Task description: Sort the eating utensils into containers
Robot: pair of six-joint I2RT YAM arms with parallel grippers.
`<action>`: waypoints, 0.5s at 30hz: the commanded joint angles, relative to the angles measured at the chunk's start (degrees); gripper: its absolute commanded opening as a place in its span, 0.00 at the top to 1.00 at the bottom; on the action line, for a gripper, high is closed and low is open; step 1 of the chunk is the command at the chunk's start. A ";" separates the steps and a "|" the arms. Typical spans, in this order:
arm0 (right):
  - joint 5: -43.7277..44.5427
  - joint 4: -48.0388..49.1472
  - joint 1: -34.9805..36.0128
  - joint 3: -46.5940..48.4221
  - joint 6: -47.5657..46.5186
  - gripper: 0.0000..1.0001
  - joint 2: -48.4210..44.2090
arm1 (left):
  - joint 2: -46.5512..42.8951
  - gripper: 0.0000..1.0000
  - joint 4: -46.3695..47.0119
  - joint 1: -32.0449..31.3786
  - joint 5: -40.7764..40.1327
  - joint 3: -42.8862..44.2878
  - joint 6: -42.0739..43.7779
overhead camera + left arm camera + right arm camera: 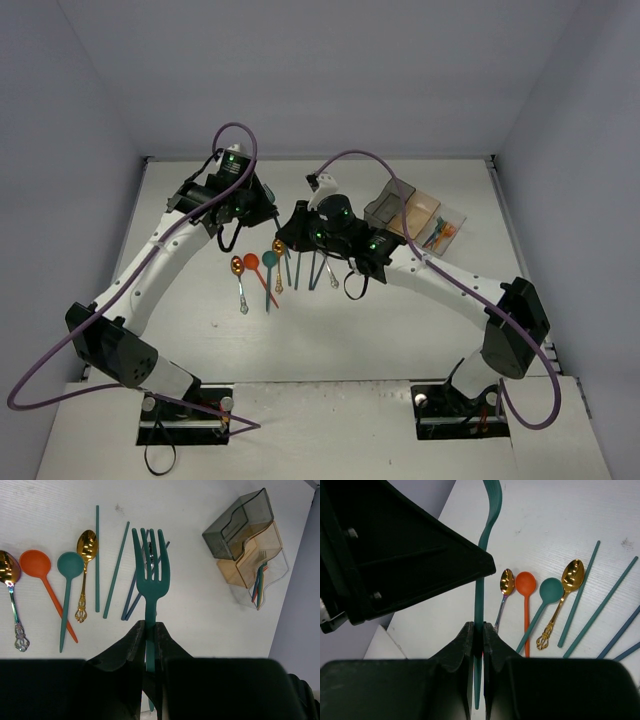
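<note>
A teal fork point(150, 575) hangs above the table, and both grippers hold its handle. My left gripper point(149, 626) is shut on the middle of the handle, tines pointing away. My right gripper point(478, 628) is shut on the same fork point(480, 600) lower down the handle, just below the left gripper's black body point(405, 555). From above, the left gripper point(266, 212) and right gripper point(298, 228) meet over the row of utensils point(270, 265). The containers stand at the right: dark grey point(390, 205), orange-tan point(420, 212) and clear point(445, 230).
On the table lie a gold spoon point(507, 582), an orange spoon point(525, 586), a teal spoon point(550, 591), an ornate gold spoon point(572, 575), teal sticks point(577, 600) and blue sticks point(620, 640). The clear bin point(274, 575) holds a few utensils point(258, 582). Walls enclose the table.
</note>
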 commanded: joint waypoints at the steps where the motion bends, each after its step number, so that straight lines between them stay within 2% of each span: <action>1: 1.26 5.85 0.29 0.71 0.49 1.00 -1.09 | -2.40 1.00 1.70 -0.66 0.39 -0.52 -0.56; 6: 3.37 5.85 0.05 -1.84 1.54 1.00 -2.82 | -2.95 1.00 2.12 -0.66 0.24 -1.42 0.32; 9: 4.45 5.85 -0.32 -3.16 2.21 1.00 -3.96 | -3.44 0.71 2.21 -0.66 -0.40 -2.00 0.83; 11: 5.49 5.85 -1.08 -4.66 2.70 1.00 -5.21 | -3.99 0.46 2.21 -0.66 -0.97 -2.42 1.38; 12: 5.71 5.85 -1.77 -5.33 3.22 1.00 -6.03 | -4.39 0.38 2.26 -0.66 -1.10 -2.72 1.63; 15: 5.67 5.76 -4.25 -8.02 5.17 1.00 -8.01 | -5.61 0.26 2.26 -0.66 -3.49 -3.32 2.87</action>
